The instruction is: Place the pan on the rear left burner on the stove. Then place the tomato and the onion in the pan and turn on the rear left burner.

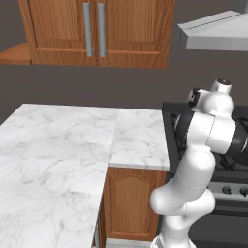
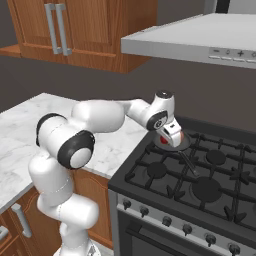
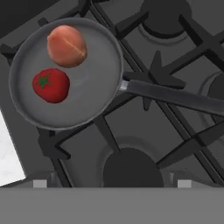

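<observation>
Two items, the tomato (image 3: 50, 85) and, at its three o'clock, the onion (image 3: 66, 45), are sitting in the pan (image 3: 87, 87) on the rear left burner, the jaws hovering released, so the knob-turning step is coming next, I judge.

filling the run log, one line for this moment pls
pan: on stove | tomato, onion: in pan | tool: open, above pan | burner knob: untouched

marble counter (image 1: 63, 140), wooden cabinets (image 1: 97, 29), range hood (image 2: 200, 37)
</observation>
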